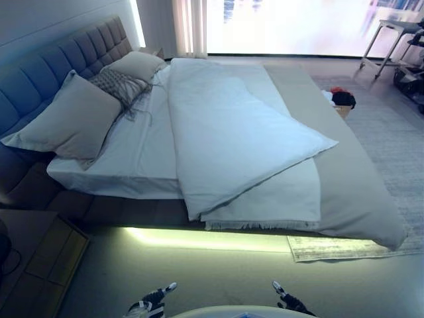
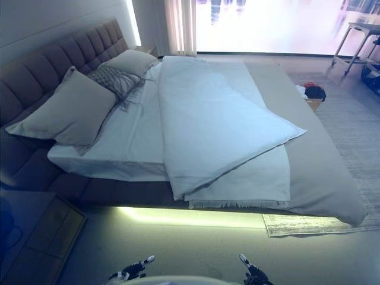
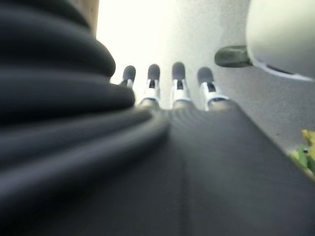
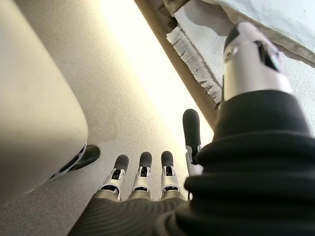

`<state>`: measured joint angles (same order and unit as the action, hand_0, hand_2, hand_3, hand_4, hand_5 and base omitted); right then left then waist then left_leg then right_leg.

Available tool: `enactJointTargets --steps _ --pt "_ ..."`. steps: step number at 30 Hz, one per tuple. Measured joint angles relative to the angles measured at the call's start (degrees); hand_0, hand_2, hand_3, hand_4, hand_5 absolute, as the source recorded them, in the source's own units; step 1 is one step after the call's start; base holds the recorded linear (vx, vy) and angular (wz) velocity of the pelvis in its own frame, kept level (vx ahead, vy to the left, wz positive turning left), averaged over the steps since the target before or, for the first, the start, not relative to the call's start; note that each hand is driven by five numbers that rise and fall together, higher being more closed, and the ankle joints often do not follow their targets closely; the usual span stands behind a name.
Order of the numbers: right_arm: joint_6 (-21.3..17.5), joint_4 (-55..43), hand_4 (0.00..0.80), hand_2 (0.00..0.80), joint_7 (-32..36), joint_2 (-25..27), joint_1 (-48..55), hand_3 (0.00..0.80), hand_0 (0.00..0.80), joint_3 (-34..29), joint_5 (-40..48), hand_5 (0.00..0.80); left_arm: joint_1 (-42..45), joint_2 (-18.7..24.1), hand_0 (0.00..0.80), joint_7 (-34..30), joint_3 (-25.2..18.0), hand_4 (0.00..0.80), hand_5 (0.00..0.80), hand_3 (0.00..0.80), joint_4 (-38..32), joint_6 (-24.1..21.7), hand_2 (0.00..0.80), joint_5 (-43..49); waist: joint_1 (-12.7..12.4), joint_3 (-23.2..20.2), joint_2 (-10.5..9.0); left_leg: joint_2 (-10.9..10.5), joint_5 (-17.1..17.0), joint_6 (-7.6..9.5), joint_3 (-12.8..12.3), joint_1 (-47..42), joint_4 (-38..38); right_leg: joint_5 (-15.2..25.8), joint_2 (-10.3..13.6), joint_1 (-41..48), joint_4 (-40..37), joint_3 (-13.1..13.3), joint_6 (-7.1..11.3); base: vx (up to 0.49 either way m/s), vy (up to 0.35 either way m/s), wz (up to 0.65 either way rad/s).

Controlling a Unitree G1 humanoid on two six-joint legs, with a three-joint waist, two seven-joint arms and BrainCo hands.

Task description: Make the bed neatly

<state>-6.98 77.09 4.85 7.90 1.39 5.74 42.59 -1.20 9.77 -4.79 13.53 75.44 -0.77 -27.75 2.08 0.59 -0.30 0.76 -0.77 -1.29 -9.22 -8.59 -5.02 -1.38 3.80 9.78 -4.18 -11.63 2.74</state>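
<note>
The bed (image 1: 132, 165) stands ahead with a grey tufted headboard (image 1: 59, 59) at the left. A white duvet (image 1: 225, 132) lies crooked and folded over on the sheet, one corner pointing right. A fringed white blanket (image 1: 271, 199) and a grey bedspread (image 1: 351, 185) lie under it. Two large pillows (image 1: 73, 119) (image 1: 136, 65) and a patterned cushion (image 1: 119, 85) lean at the head. My left hand (image 1: 154, 301) and right hand (image 1: 288, 299) hang low above the floor, well short of the bed. Both are open and empty, fingers (image 3: 165, 81) (image 4: 142, 169) straight.
A wooden bedside table (image 1: 40, 258) stands at the lower left. A pale rug (image 1: 397, 146) lies beyond the bed's right side, with a basket of dark and red items (image 1: 342, 101) on it. A metal-legged table (image 1: 391, 40) stands at the far right by the window.
</note>
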Motion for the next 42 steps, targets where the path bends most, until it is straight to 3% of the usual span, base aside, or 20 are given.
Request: enactJointTargets --steps 10,18,30,33,34,36,37,39,42 --pt "0.1 -0.2 0.0 0.0 -0.3 0.2 -0.1 0.0 0.0 0.0 -1.8 0.0 -0.1 0.0 0.0 -1.2 0.0 0.0 0.0 0.0 -0.1 0.4 0.0 0.0 0.0 0.1 0.11 0.0 0.0 0.0 0.0 0.2 0.0 0.0 -0.2 -0.2 0.0 0.0 0.0 -0.002 -0.003 0.0" --pt "1.2 -2.5 0.0 0.0 3.0 2.3 -0.8 0.0 0.0 4.4 -10.4 0.0 -0.3 0.6 0.0 -1.2 -0.1 0.0 0.0 0.0 -0.6 1.1 0.0 0.0 0.0 1.3 0.36 0.1 0.0 -0.02 0.0 1.3 0.0 0.0 -0.3 -1.3 0.0 0.0 -0.04 -0.016 -0.037 0.0" --pt "1.9 0.4 0.0 0.0 -2.3 2.2 -1.6 0.0 0.0 -0.6 -3.6 0.0 -1.1 0.6 0.0 -0.2 -0.4 0.0 0.0 0.0 -0.6 -0.2 0.0 -2.2 0.1 3.9 0.76 0.4 0.4 -0.22 -0.1 1.6 1.0 -0.3 -0.5 -2.0 1.1 1.0 -0.24 0.048 -0.05 -0.03" --pt "2.0 0.1 0.0 0.0 -2.1 2.0 -4.3 0.0 0.0 -0.3 -3.7 0.0 -2.3 0.7 0.0 0.3 -1.4 0.0 0.0 0.0 -0.2 -1.5 0.0 -3.0 0.0 6.5 0.5 1.6 3.0 -0.9 0.1 5.7 8.8 -2.4 -0.5 -4.9 5.3 2.0 -1.07 -0.036 -0.096 -0.1" --pt "2.0 0.1 0.0 0.0 -2.1 1.8 -5.7 0.0 0.0 -0.2 -3.8 0.0 -2.5 0.8 0.0 0.6 -2.1 0.0 0.0 0.0 0.6 -2.2 0.0 -3.4 -0.5 7.9 0.09 2.1 3.7 -2.39 0.9 8.5 14.1 -3.7 -1.0 -6.7 8.3 1.8 -1.79 0.032 -0.06 -0.03" --pt "2.4 0.7 0.0 0.0 -1.7 2.1 -7.4 0.0 0.0 1.1 -6.0 0.0 -4.2 0.9 0.0 0.9 -6.0 0.0 0.0 0.0 0.7 -3.2 0.0 -5.3 -1.9 10.4 -0.99 2.1 2.3 -4.45 3.0 15.5 28.4 -4.5 0.2 -7.0 10.1 3.1 -3.5 0.141 0.043 -0.08" --pt "2.8 0.7 0.0 0.0 -1.6 2.7 -7.6 0.0 0.0 2.1 -7.1 0.0 -4.5 0.9 0.0 0.8 -6.6 0.0 0.0 0.0 0.5 -3.6 0.0 -5.7 -2.3 11.0 -1.36 2.4 1.9 -4.45 3.2 17.7 31.2 -4.3 0.4 -6.4 9.9 3.3 -3.85 0.266 0.147 -0.16" --pt "3.6 0.7 0.0 0.0 -1.2 3.6 -7.9 0.0 0.0 3.2 -7.7 0.0 -4.1 0.9 0.0 0.7 -7.1 0.0 0.0 0.0 1.1 -3.5 0.0 -5.7 -2.9 11.1 -0.05 3.2 1.9 -4.1 3.0 16.9 25.1 -4.2 0.0 -5.5 9.3 3.3 -4.04 0.383 0.218 -0.15" --pt "4.6 1.0 0.0 0.0 -0.4 3.8 -7.8 0.0 0.0 3.4 -7.7 0.0 -3.7 0.9 0.0 0.8 -7.0 0.0 0.0 0.0 2.8 -3.2 0.0 -5.7 -3.0 11.6 1.16 5.4 -1.2 -4.51 3.1 16.1 7.8 -3.7 -1.8 -4.1 6.9 3.7 -4.86 0.433 0.224 0.02"
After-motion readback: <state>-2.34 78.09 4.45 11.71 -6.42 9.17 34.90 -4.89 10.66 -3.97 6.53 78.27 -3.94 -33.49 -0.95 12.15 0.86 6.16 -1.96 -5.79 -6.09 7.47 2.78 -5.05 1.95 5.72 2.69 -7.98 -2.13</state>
